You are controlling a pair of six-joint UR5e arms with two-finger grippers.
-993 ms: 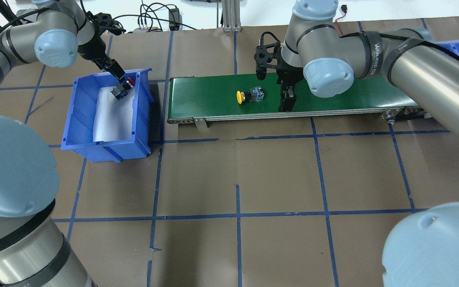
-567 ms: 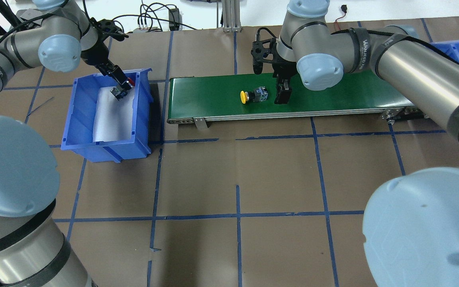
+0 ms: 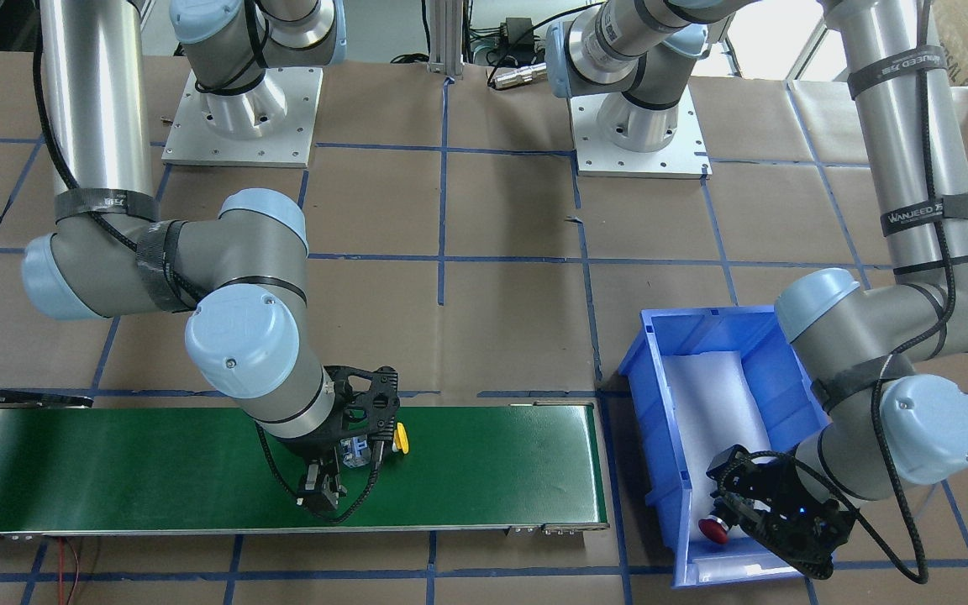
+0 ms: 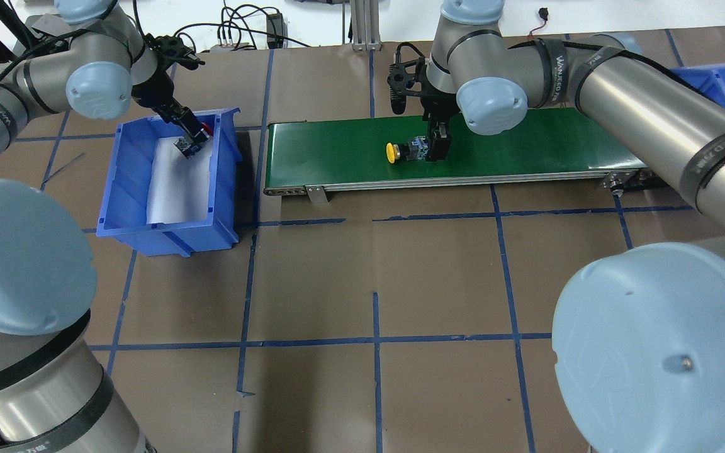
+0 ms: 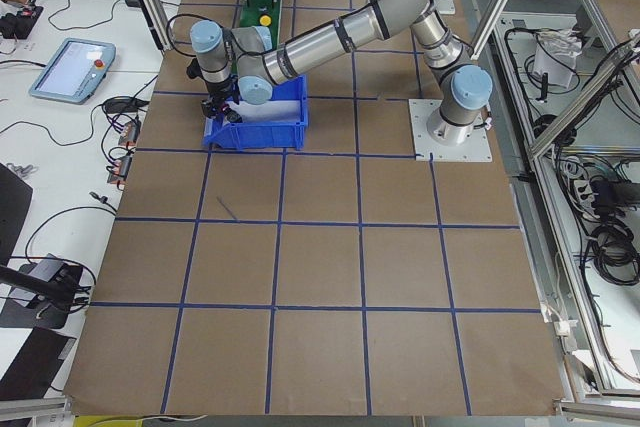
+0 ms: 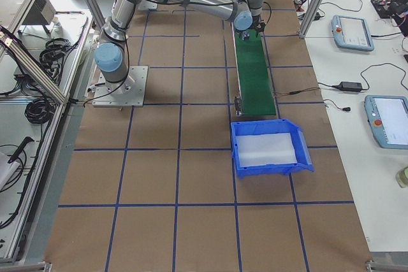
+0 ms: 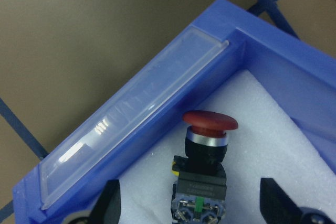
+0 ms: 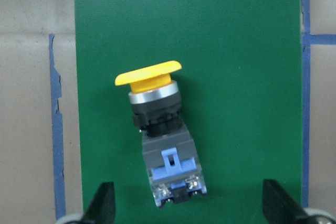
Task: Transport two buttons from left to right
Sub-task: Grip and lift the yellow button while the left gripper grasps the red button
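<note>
two robot arms work a brown papered desk (image 4: 438, 277), each with a button in front of it. the left claw (image 7: 194, 205) hangs spread wide inside a corner of a blue bin (image 7: 131, 129), and its two dark fingertips (image 7: 111, 203) stand clear on either side of the red button (image 7: 207, 140), neither one touching it. that button lies on the white foam pad (image 7: 268, 124) lining the bin, with its grey and black body nearest the claw. its mushroom cap points ahead of the claw, toward the bin wall that carries a clear plastic strip. across the desk the right claw (image 8: 189, 205) is likewise parted, poised over a green belt (image 8: 236, 51). the yellow button (image 8: 160, 135) lies flat on that belt, in the gap between the claw's fingers (image 8: 105, 203) and apart from both. its yellow cap faces away from the claw and leans slightly to one side, while the grey body with a blue clip sits closest to the claw. from overhead, the right claw's tips stand just beside the button's body end, with the cap on the far side from them. a second blue bin (image 6: 239, 151), also lined in white, sits off the belt's other end, well apart from the right claw.
</note>
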